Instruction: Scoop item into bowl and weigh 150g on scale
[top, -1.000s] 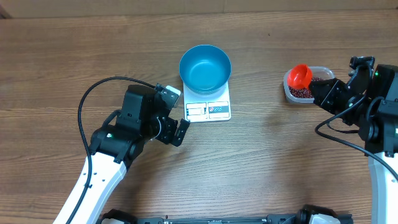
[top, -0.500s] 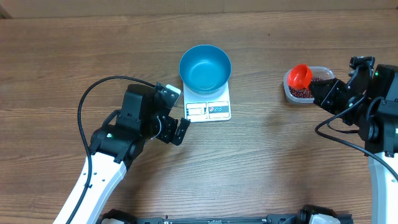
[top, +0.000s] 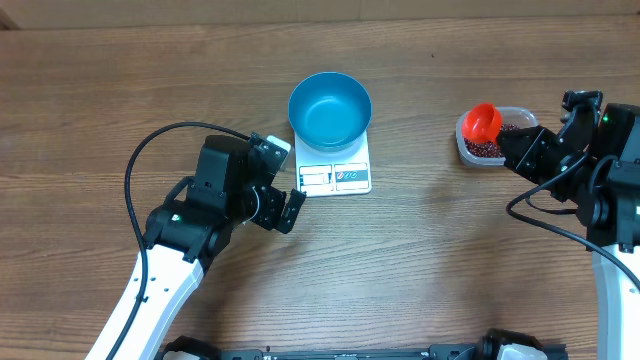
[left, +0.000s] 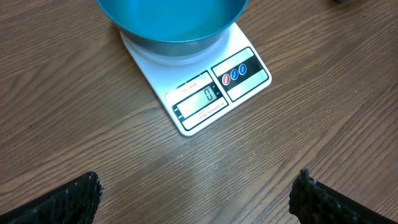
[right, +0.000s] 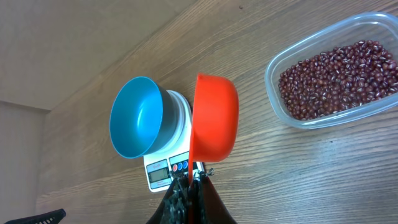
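Note:
The blue bowl (top: 330, 108) (left: 171, 22) (right: 138, 117) stands empty on the white scale (top: 335, 172) (left: 205, 93) (right: 165, 168) at the table's middle back. Dark red-brown beans (top: 487, 147) (right: 336, 78) lie in a clear plastic tub (top: 465, 140) (right: 273, 68) at the right. My right gripper (top: 515, 148) (right: 191, 186) is shut on the handle of an orange scoop (top: 482, 122) (right: 214, 118), held over the tub's left end. To the left of the scale, my left gripper (top: 280, 208) (left: 196, 196) stands open and holds nothing.
A black cable (top: 150, 150) loops over the left arm. Bare wooden table (top: 430, 250) lies between the scale and the tub and along the front.

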